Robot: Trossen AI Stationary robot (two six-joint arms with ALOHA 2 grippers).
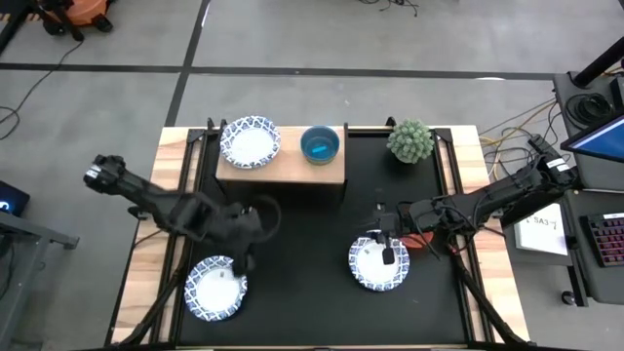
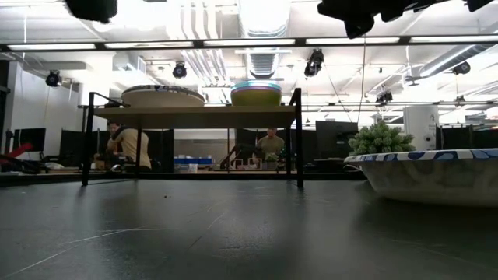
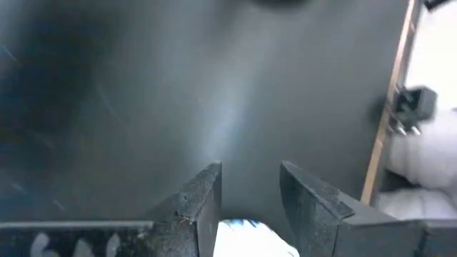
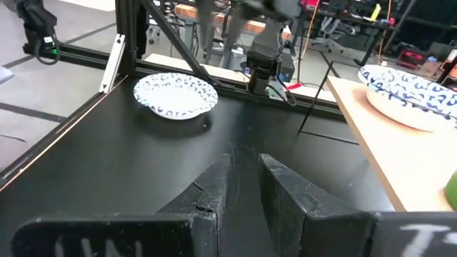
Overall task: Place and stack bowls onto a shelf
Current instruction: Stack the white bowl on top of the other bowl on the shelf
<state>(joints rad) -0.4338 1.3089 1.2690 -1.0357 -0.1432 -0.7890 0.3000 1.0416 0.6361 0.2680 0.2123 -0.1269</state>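
The black table (image 1: 312, 234) spreads wide, the shelf (image 1: 283, 168) at its far edge carrying one patterned bowl (image 1: 251, 142) and a teal bowl (image 1: 320, 144). Left gripper (image 1: 237, 261) hovers at the near-left bowl (image 1: 215, 288), fingers a little apart with a white-and-blue rim between them. Right gripper (image 1: 388, 255) hangs over the near-right bowl (image 1: 379, 265), fingers narrowly parted, holding nothing.

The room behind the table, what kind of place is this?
Probably a robotics lab or workshop: exposed ceiling ducts with strip lights, people seated at workstations with monitors, and a bare concrete floor with loose cables.
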